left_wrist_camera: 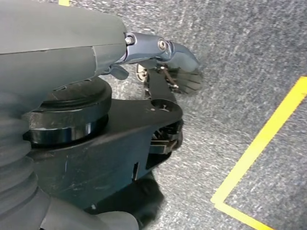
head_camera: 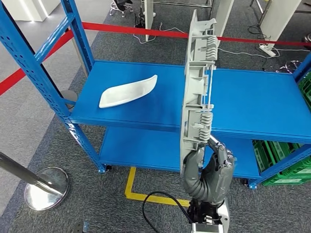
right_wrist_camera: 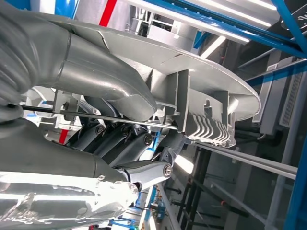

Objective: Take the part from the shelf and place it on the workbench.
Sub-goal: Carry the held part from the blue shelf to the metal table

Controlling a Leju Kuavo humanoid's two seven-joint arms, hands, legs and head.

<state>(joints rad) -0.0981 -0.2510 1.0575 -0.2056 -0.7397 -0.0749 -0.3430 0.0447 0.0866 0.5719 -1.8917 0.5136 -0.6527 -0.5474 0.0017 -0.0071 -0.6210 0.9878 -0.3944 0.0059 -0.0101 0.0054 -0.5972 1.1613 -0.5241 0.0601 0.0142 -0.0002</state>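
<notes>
The right hand [head_camera: 211,167] is gripping a long grey plastic part [head_camera: 197,82] by its lower end, holding it upright so it is rising tall in front of the blue shelf [head_camera: 253,104]. The part is off the shelf and in the air, w/ its ribbed inner side facing the robot's right. It is probably being carried upright b/c a grip at one end keeps the length clear of the shelf edge. In the right wrist view the thick thumb [right_wrist_camera: 108,84] is pressing along one face of the part [right_wrist_camera: 203,103] while the darker fingers [right_wrist_camera: 119,141] are wrapping the other side, so the hold looks firm, w/ a thin rod on the part running between them.

A second, white curved part [head_camera: 128,91] is lying flat on the top deck, well apart from the held one, toward the robot's left.

The left hand [left_wrist_camera: 170,62] is hanging over grey carpet and a yellow floor line [left_wrist_camera: 260,143]; one finger is sticking out straight, nothing visible in it, but how far the rest are spread I cannot tell.

No workbench is in sight, so the pick step looks done and the carry and set-down are not yet done. A red barrier tape [head_camera: 146,31] is stretching behind the shelf, and a chrome post base [head_camera: 45,187] is standing on the floor at the robot's left.
</notes>
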